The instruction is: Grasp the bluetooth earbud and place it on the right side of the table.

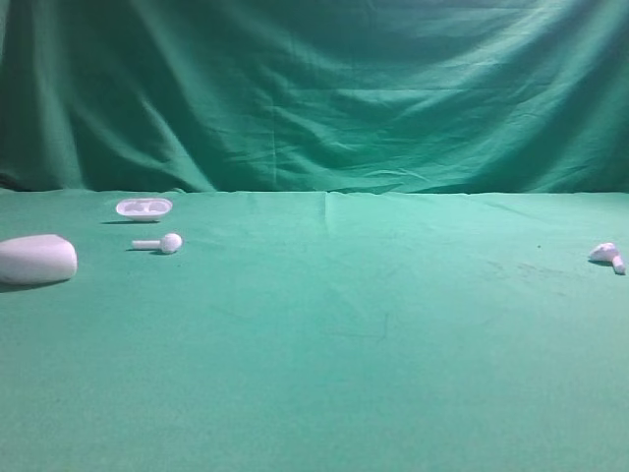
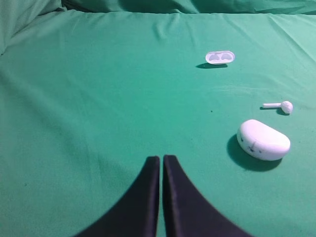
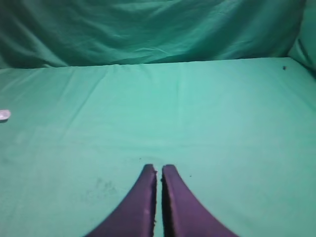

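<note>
table (image 1: 324,383): big green surface, both arms out of the high view. left gripper (image 2: 161,159) and right gripper (image 3: 158,169): jaws pressed together, holding nothing. earbud (image 1: 606,254): on the table at 3 o'clock in the high view, near the right edge, stem pointing roughly 4 o'clock. Right arm's side, so it's nearer; not in its wrist view, so bearing from the jaws unclear. Looks already placed

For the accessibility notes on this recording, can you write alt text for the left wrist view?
The left claw, shut and empty, points across the table, which is covered in green cloth. To its right lie a rounded white case, a long-stemmed white earbud beyond it, and a shallow oval white tray farther back.
</note>
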### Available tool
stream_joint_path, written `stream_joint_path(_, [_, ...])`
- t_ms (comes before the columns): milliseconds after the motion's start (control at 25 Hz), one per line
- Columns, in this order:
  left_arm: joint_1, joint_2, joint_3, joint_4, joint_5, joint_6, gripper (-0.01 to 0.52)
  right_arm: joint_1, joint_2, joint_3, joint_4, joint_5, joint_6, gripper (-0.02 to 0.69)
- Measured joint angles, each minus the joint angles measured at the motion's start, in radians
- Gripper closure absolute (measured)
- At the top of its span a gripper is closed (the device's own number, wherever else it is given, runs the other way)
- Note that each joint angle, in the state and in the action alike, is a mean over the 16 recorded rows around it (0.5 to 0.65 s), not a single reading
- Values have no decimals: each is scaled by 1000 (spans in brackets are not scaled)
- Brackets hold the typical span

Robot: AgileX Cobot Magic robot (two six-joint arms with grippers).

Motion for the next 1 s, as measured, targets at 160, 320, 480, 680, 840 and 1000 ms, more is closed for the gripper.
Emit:
stream_joint_path(160, [0, 0, 0, 0, 0, 0, 514, -17, -5, 56, 3, -39, 1, 665])
stream_joint_path(320, [0, 0, 0, 0, 0, 0, 514, -18, -5, 81, 6, -62, 1, 665])
stream_joint_path(480, [0, 0, 0, 0, 0, 0, 514, -18, -5, 84, 9, -68, 1, 665])
stream_joint_path(680, [0, 0, 0, 0, 0, 0, 514, -18, -5, 85, 11, -67, 1, 665])
stream_joint_path(840, [0, 0, 0, 0, 0, 0, 514, -18, -5, 85, 11, -67, 1, 665])
stream_joint_path(1000, [0, 0, 0, 0, 0, 0, 514, -18, -5, 85, 12, -67, 1, 665])
